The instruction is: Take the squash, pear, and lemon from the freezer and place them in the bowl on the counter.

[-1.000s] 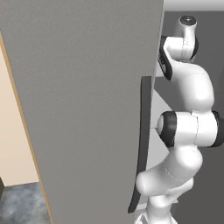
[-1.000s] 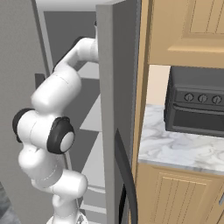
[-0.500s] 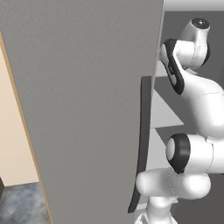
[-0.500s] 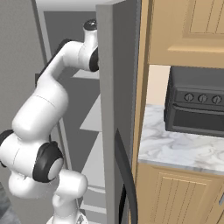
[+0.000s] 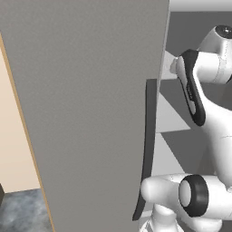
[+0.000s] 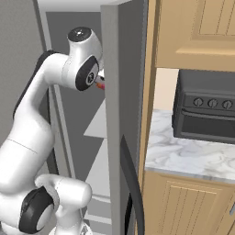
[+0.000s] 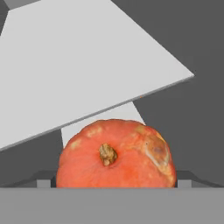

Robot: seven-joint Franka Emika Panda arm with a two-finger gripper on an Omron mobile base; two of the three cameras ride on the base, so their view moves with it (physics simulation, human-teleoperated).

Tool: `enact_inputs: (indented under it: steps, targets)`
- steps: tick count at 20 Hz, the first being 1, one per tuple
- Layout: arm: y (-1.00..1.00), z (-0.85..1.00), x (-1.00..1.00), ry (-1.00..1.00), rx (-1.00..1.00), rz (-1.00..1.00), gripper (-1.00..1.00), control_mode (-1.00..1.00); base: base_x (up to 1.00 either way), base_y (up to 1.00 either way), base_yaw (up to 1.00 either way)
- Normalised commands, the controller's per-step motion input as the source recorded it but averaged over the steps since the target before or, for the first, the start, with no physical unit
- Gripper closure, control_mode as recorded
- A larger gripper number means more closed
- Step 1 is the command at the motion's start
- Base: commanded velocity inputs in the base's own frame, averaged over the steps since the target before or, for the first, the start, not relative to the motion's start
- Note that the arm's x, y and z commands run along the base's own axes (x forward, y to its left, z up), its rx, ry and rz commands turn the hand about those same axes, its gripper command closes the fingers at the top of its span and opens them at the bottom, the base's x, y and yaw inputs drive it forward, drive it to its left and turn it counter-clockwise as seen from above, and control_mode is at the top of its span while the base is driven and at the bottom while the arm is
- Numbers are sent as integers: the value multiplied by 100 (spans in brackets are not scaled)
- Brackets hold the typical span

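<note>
Squash [image 7: 116, 154] seen close from the hand camera; tool spread apart.

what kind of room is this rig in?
Looks like a simulated home kitchen: tall grey freezer with its door open, marble-look counter over wooden cabinets, dark toaster oven.

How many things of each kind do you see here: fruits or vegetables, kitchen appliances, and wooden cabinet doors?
Fruits or vegetables: 1, the round orange squash.
Kitchen appliances: 2, the tall grey freezer and the dark grey toaster oven.
Light wooden cabinet doors: 2, upper and lower.
Total: 5
</note>
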Motion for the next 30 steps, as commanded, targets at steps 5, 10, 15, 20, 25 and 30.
enact_inputs:
  steps: [5,10,15,20,25,30]
  targets:
    - [0,0,-100,1,0,0,100,-100,0,0,0]
    - [1,1,-100,5,0,0,100,-100,0,0,0]
    - [8,4,-99,6,0,2,100,-100,0,0,0]
    - [34,2,-77,6,0,6,100,-100,0,0,0]
    - [70,2,-29,5,0,15,100,-100,0,0,0]
    - [19,2,-52,6,0,5,100,-100,0,0,0]
